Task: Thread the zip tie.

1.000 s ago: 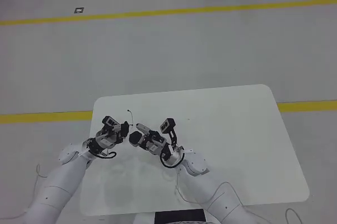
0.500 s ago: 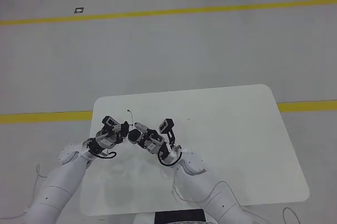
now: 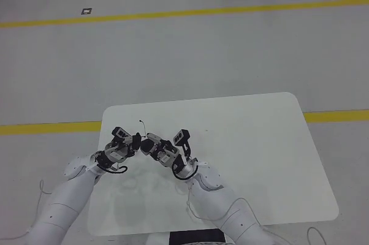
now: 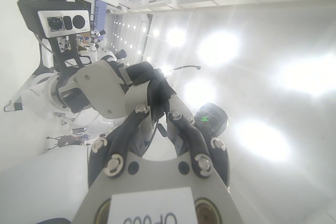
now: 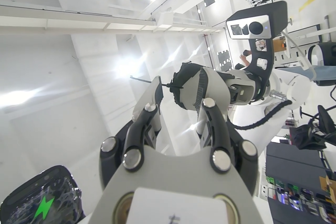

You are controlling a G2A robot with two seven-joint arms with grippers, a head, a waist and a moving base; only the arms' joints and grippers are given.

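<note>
The zip tie [image 3: 143,127] is a thin black strand that curves up from where the two grippers meet over the table's left part. My left gripper [image 3: 135,142] is shut on the zip tie [image 4: 183,67], whose free tail sticks out past its dark fingertips [image 4: 157,93]. My right gripper [image 3: 146,146] faces it tip to tip and is open. In the right wrist view, its fingers [image 5: 157,88] stand either side of the left gripper's black tip [image 5: 183,88]. There the zip tie [image 5: 147,81] tail runs past one finger.
The white table [image 3: 252,153] with rounded corners has wide bare room to the right and toward the near edge. Yellow floor lines [image 3: 43,128] run behind it.
My right gripper has crept a little to the left, closing up on the left gripper's tip. The left arm and the zip tie have stayed put.
</note>
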